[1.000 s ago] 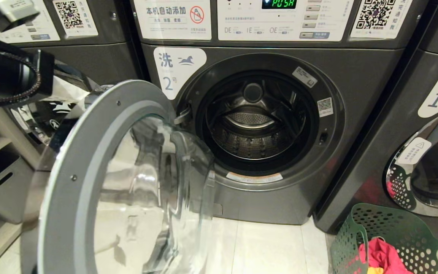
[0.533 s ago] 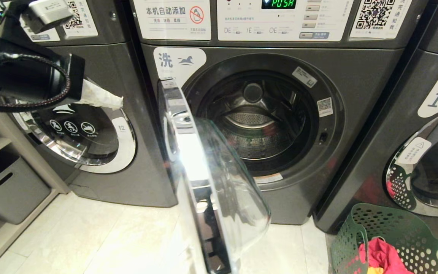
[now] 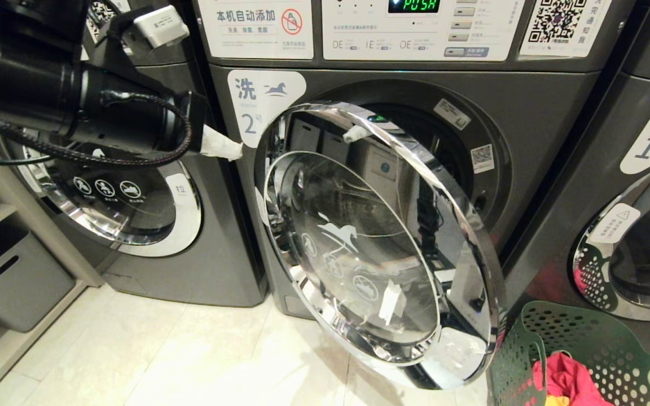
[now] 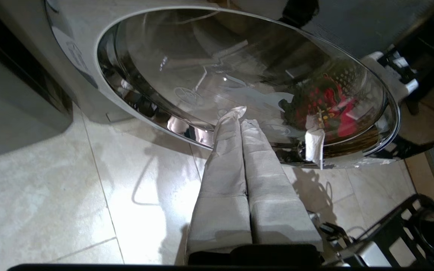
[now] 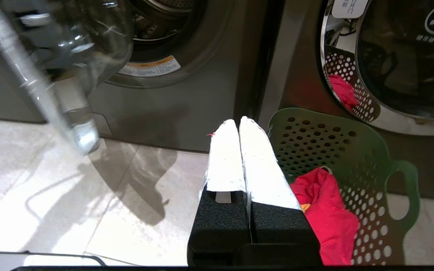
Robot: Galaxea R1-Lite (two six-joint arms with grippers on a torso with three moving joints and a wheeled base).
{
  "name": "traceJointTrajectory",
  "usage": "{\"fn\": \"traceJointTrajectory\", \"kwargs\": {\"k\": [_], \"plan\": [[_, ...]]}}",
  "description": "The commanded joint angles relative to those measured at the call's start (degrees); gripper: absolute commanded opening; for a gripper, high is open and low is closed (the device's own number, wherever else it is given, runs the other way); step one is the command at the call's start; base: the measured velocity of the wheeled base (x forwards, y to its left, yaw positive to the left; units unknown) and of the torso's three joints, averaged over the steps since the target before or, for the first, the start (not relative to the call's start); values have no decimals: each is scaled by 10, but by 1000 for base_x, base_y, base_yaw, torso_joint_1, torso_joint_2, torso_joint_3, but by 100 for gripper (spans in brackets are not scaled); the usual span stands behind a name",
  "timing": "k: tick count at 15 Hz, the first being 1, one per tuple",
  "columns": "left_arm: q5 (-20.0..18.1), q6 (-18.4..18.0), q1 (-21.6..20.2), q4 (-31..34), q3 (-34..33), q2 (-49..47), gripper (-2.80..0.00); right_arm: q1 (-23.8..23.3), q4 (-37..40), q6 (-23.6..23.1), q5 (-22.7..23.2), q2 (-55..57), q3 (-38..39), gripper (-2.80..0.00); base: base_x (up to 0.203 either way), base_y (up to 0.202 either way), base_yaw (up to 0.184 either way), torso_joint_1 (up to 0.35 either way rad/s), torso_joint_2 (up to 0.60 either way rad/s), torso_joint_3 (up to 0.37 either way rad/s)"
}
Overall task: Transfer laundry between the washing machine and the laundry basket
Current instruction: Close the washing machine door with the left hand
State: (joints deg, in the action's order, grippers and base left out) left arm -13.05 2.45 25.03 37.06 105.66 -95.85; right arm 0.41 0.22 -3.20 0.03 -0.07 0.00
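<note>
i had the left gripper point(image 3: 229, 150) pressed together, empty, beside the washing machine point(image 3: 528, 113) door point(image 3: 370, 242); right gripper point(image 5: 239, 126) pinched together near the laundry basket point(image 5: 352, 150).

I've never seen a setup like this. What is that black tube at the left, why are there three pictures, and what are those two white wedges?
This is a two-armed robot in a laundry room. The wide picture comes from a camera on its head; the black tube is its left arm. The other two come from cameras on each wrist, looking along the fingers. The white wedges are those fingers, wrapped in pale tape.

The left end effector is shut and empty, next to the hinge side of the half-closed door of the washing machine labelled 2. The right end effector is also shut and empty, pointing down near the green laundry basket. On the tiled floor, that basket holds red-pink laundry with a bit of orange-yellow showing.
</note>
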Motion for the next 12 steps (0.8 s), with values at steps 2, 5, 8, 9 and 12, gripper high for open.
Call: {"fn": "traceJointTrajectory", "kwargs": {"k": [2,5,8,9,12], "plan": [[122,7,21,-27,-4,-7,-280,0,-3,-67,43,5,-23,-280,0,0,0,0,0,0],[268,122,40,-38,-35,51,-280,0,22,-14,75,112,-154,-280,0,0,0,0,0,0],[310,194,42,-33,-66,113,-280,2,22,59,153,378,-262,-280,0,0,0,0,0,0],[325,197,42,-34,-88,141,-280,5,0,74,181,470,-286,-280,0,0,0,0,0,0],[393,204,46,-39,-193,235,-280,21,-121,103,232,718,-340,-280,0,0,0,0,0,0]]}}
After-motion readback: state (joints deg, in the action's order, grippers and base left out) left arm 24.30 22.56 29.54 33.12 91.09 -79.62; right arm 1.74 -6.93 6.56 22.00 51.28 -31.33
